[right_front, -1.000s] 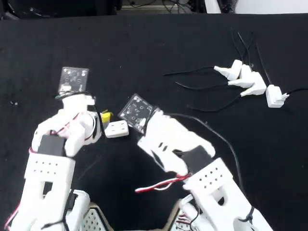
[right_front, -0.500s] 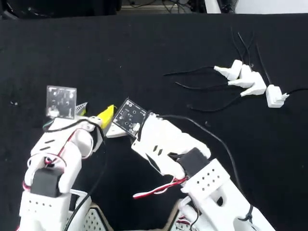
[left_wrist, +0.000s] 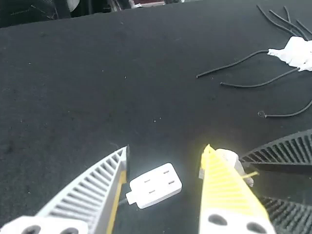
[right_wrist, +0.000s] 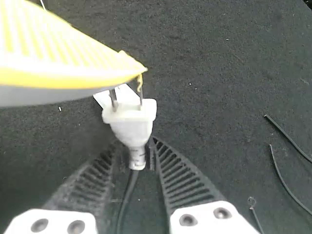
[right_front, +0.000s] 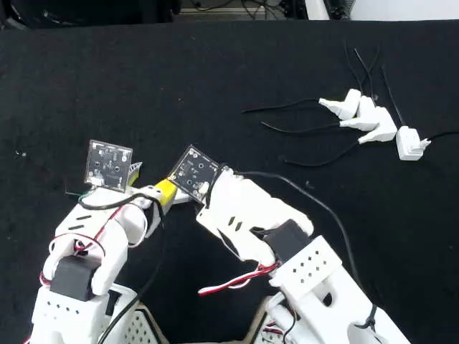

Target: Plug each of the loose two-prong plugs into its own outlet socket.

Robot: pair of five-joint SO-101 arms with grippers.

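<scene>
A white outlet socket block [left_wrist: 154, 185] lies flat on the black table below the spread fingers of my left gripper [left_wrist: 165, 148], which is open well above it, one finger grey and the other yellow [left_wrist: 222, 185]. My right gripper [right_wrist: 135, 146] is shut on a white two-prong plug [right_wrist: 130, 122] at its cable end. The prongs are well above the outlet block, by the tip of the left gripper's yellow finger [right_wrist: 63, 58]. In the high view both arms meet at the front left, the yellow finger [right_front: 163, 192] beside the right wrist's camera board [right_front: 195, 172].
Several loose white plugs [right_front: 362, 115] with thin black cords lie at the back right, with a white block [right_front: 409, 142] beside them. A black cable [right_front: 315, 197] trails from the right wrist's camera back along the right arm.
My left arm rose a little and shifted right, and its open fingers are now well above the outlet block. The right arm has edged left with the plug toward the outlet.
</scene>
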